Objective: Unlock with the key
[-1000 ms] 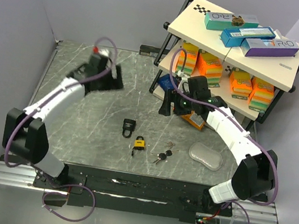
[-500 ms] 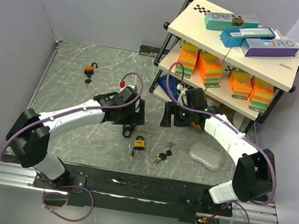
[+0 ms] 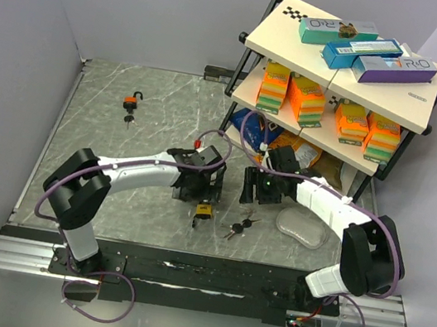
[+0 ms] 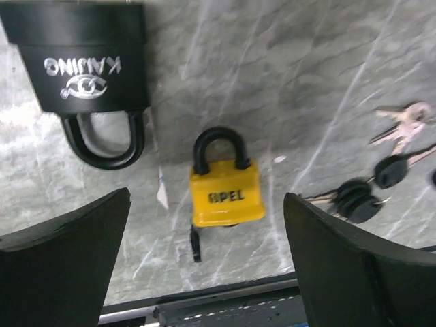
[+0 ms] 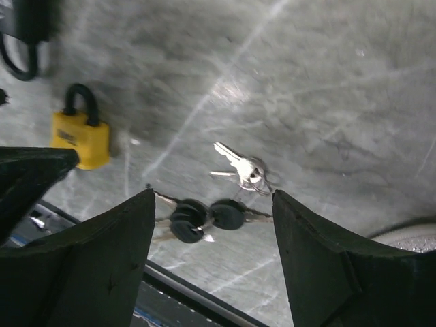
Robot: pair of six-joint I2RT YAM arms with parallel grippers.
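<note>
Both pairs of jaws are seen spread wide, with nothing clasped in either. The left gripper (image 3: pixel 202 184) is held low over the middle of the grey marbled table (image 3: pixel 122 139). From its wrist camera its two dark fingers (image 4: pixel 65 266) are seen on either side of the yellow padlock (image 4: pixel 227 194), which lies flat on the table with its black shackle seated in the body and is touched by neither finger. A small dark piece (image 4: pixel 195 244) is seen at the padlock's base; whether it is a key cannot be told. A black padlock (image 4: pixel 92 61) is laid just beside the yellow one, apart from it, its shackle likewise seated. The right gripper (image 3: pixel 258 189) is held to the right of the left one, close to the bunch of keys (image 3: pixel 237 226). In the right wrist view, black-headed keys (image 5: pixel 204 214) are seen on the table between the fingers (image 5: pixel 320 266), untouched, with two silver keys (image 5: pixel 238 165) just beyond them; the bunch is near the yellow padlock but apart from it. A clear oval dish (image 3: pixel 302 227) is set to the right of the keys. A small orange padlock (image 3: pixel 132 100) is found well apart at the far left of the table. A shelf (image 3: pixel 283 38) is placed at the far right corner, with boxes (image 3: pixel 363 52) on top and bright sponge packs (image 3: pixel 305 98) on the level below.
</note>
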